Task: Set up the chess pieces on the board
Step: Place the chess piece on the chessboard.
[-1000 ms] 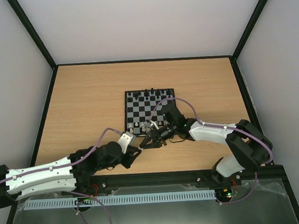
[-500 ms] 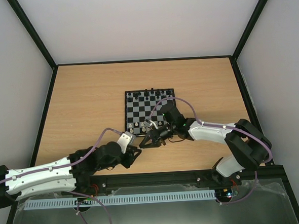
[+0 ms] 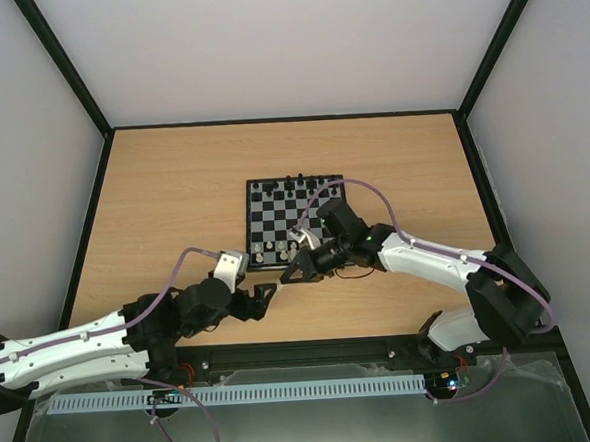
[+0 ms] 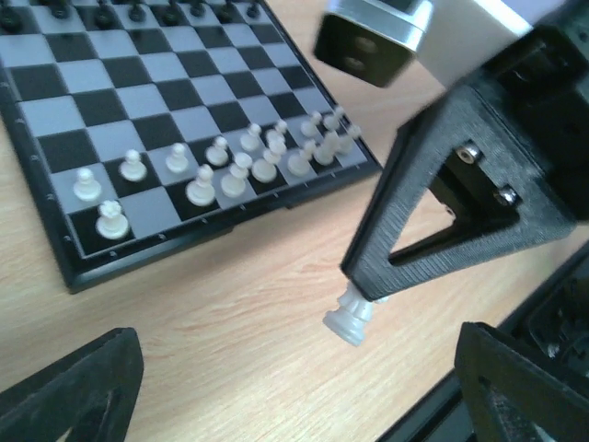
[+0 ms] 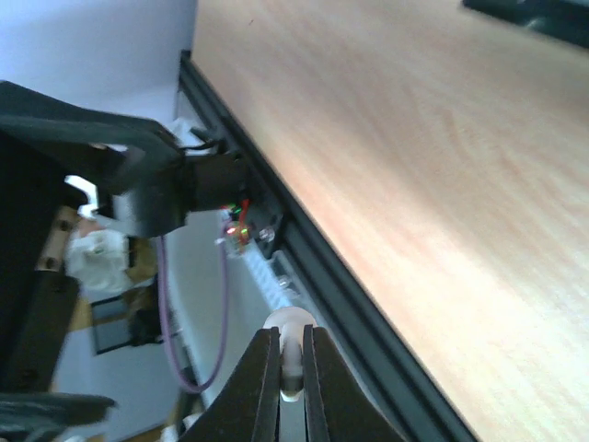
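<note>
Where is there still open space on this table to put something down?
Bare wood of the table lies left of the board, right of it, and beyond it to the far edge. The board's middle rows are bare too. Crowded: its near edge, where the chess pieces pack two rows and the left gripper and right gripper, holding a piece, meet.

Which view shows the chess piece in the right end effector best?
Left wrist: the lower part of the white chess piece shows at the tip of the right end effector, off the board. The right wrist view shows only a sliver of it between the fingers. In the top external view it is too small to make out.
</note>
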Available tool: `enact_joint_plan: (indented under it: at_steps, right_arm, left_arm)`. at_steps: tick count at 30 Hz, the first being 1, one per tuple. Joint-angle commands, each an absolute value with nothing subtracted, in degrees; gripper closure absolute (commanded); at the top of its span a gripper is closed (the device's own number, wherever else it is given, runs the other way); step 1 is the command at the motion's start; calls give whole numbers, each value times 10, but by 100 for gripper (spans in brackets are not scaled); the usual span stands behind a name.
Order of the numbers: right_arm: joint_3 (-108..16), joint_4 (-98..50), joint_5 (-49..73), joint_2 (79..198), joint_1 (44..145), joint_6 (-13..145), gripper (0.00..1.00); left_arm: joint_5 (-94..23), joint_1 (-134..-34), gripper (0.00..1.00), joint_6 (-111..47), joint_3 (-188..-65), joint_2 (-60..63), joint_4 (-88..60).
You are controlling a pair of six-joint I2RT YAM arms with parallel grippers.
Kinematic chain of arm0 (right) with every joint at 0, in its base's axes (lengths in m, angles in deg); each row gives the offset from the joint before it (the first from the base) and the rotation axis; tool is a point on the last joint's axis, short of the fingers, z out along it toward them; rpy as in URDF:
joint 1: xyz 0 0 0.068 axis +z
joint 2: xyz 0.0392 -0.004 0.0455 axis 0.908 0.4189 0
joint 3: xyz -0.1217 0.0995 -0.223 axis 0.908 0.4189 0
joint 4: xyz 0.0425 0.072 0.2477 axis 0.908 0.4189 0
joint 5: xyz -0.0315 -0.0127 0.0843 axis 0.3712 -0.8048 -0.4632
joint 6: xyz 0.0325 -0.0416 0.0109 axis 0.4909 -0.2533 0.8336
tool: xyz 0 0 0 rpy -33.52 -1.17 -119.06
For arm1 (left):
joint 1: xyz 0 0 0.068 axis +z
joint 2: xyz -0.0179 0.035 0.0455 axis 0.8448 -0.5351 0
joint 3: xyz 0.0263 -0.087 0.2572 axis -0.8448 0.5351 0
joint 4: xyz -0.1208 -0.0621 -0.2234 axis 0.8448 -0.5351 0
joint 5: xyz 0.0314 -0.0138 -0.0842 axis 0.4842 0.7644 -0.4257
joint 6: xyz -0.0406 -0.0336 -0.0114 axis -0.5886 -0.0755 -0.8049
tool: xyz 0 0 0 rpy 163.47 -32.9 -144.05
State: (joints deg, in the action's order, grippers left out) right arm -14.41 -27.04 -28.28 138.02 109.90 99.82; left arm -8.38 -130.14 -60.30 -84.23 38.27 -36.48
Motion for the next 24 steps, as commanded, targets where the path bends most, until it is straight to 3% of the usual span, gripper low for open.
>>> enact_joint_plan:
  at_steps: [1,6,16,24]
  right_arm:
    - [-193,-130,-155,1344,1102,901,96]
    - [-259,-27,-5,1333,1104,851,96]
    - [-387,77,223,1442,1174,825,97]
    - [-480,127,302,1560,1227,821,97]
  left_arm:
    - [46,-1302,1,-660,-890,381,-432]
    - [153,-1278,1,-725,-918,389,-498]
    - [126,-1208,1,-699,-907,442,-486]
    - [104,-1187,1,-683,-906,468,-477]
